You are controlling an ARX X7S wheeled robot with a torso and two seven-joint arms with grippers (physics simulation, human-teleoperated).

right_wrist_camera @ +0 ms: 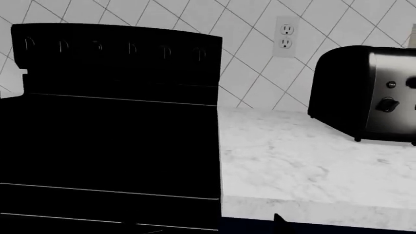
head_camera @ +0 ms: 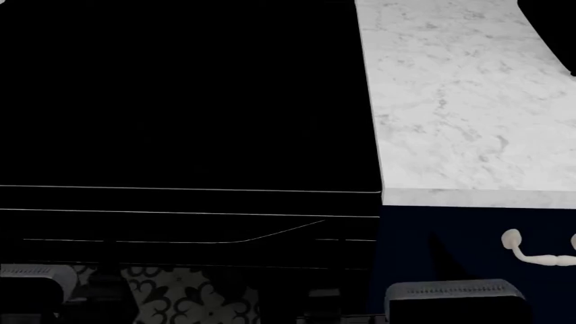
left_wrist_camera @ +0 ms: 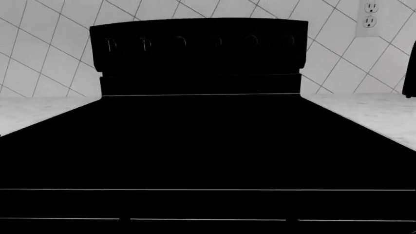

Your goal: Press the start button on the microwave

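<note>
The microwave and its start button are out of view in all three views. A black stove (head_camera: 180, 101) fills the left of the head view. Its back panel with a row of knobs shows in the left wrist view (left_wrist_camera: 198, 46) and the right wrist view (right_wrist_camera: 117, 53). Neither gripper's fingers can be made out. Only two grey ribbed arm parts (head_camera: 454, 297) show at the bottom of the head view. A small dark wedge (right_wrist_camera: 278, 219) sits below the counter edge in the right wrist view; I cannot tell what it is.
A white marble counter (head_camera: 459, 101) lies right of the stove. A black and steel toaster (right_wrist_camera: 367, 92) stands on it near a tiled wall with an outlet (right_wrist_camera: 285, 36). A dark blue cabinet front with a white handle (head_camera: 531, 253) is below.
</note>
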